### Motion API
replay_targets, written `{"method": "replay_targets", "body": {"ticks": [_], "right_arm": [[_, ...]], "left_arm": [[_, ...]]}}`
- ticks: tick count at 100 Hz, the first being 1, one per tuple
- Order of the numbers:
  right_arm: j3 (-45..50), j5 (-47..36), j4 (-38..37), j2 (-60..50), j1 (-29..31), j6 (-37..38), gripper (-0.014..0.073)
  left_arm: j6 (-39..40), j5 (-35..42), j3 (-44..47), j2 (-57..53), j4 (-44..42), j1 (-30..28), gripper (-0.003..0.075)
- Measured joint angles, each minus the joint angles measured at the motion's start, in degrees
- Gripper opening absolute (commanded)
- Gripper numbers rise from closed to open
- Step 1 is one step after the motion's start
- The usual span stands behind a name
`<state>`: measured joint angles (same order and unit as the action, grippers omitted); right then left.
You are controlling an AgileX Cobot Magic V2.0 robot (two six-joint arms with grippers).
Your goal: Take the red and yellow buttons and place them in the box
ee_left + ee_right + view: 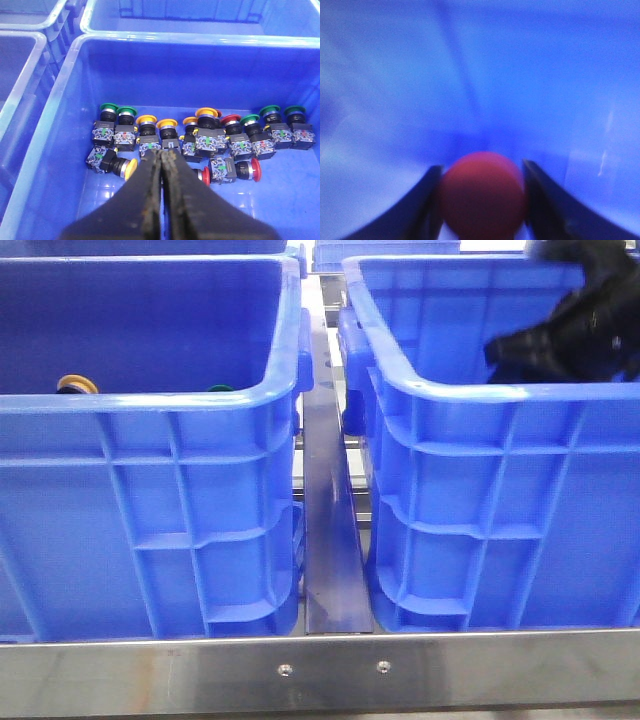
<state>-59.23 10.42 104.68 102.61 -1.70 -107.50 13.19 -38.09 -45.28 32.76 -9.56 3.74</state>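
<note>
Now my right pincer grips what looks, through blur, like a red button by its smooth, probably slippery cap, while my left pincer hangs closed and empty.

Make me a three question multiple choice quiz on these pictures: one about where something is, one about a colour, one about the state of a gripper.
1. Where does the right arm sit in the front view?
A. Over the left crate
B. Over the right crate
C. Between the crates

2. What colour is the cap held by the right gripper?
A. Red
B. Green
C. Yellow

3. How do the jaws of the left gripper stand?
A. Wide open
C. Shut on a yellow button
B. Shut, holding nothing

Answers:
1. B, the dark arm hangs above the rim of the right crate.
2. A, the red button fills the space between the jaws.
3. B, the jaws meet with no gap, above the pile of buttons in the left crate.
</note>
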Motion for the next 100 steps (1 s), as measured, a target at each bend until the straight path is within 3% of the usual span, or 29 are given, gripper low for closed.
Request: {"method": "replay_targets", "body": {"ticks": [16, 50, 100], "right_arm": [[0.31, -0.43, 0.00, -0.49, 0.00, -0.09, 0.0616], [3.39, -1.87, 0.00, -9.92, 0.00, 0.03, 0.0617], [21.19, -2.83, 0.00, -44.36, 0.00, 2.47, 0.0611]], "left_arm": [[0.00, 0.00, 0.00, 0.00, 0.00, 0.00, -0.0020], [0.00, 0.00, 0.00, 0.00, 0.00, 0.00, -0.0020], [0.00, 0.00, 0.00, 0.00, 0.00, 0.00, -0.0020]]}}
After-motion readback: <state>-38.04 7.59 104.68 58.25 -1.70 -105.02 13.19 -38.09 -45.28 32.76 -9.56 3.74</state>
